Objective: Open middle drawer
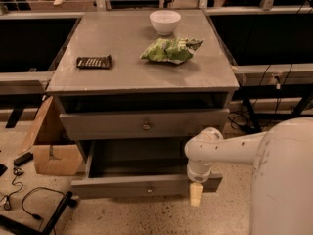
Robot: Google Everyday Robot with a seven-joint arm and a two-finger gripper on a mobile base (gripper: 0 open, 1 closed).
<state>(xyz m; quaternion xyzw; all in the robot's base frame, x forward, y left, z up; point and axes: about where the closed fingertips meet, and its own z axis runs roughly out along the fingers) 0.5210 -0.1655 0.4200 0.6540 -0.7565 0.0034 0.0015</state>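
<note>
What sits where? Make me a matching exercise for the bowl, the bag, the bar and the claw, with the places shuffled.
Things:
1. white round bowl
2. crumpled green bag
3. dark flat wrapped bar
4. robot's pale claw

Places:
A. left part of the grey tabletop
B. right end of the front of the pulled-out grey middle drawer
C. far edge of the tabletop
D. just in front of the bowl

Pairs: 1-C, 2-D, 3-A, 4-B.

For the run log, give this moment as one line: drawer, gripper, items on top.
middle drawer: pulled well out | gripper: at right end of drawer front, right of knob | cabinet top: white bowl, green bag, dark bar
</note>
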